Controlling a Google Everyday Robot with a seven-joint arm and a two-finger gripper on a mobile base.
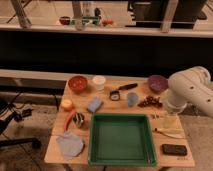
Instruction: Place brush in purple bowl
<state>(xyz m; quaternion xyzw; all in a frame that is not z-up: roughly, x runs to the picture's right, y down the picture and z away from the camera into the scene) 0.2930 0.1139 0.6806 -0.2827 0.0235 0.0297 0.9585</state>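
The brush [121, 91] lies on the wooden table [55, 150], with its round black-and-white head at the left and its black handle pointing up and to the right. The dark purple bowl [157, 83] stands at the table's back right, a short way right of the handle's end. My white arm comes in from the right. The gripper [170, 120] hangs below it over the table's right side, in front of the purple bowl and to the right of the brush, touching neither.
A red-orange bowl [78, 83] and a white cup [99, 82] stand at the back left. A green tray [100, 150] fills the front middle. Around it lie a blue sponge [94, 104], grapes [150, 102], a pale utensil [169, 132], a black block [174, 149], a grey cloth [70, 144], a red chili [70, 120].
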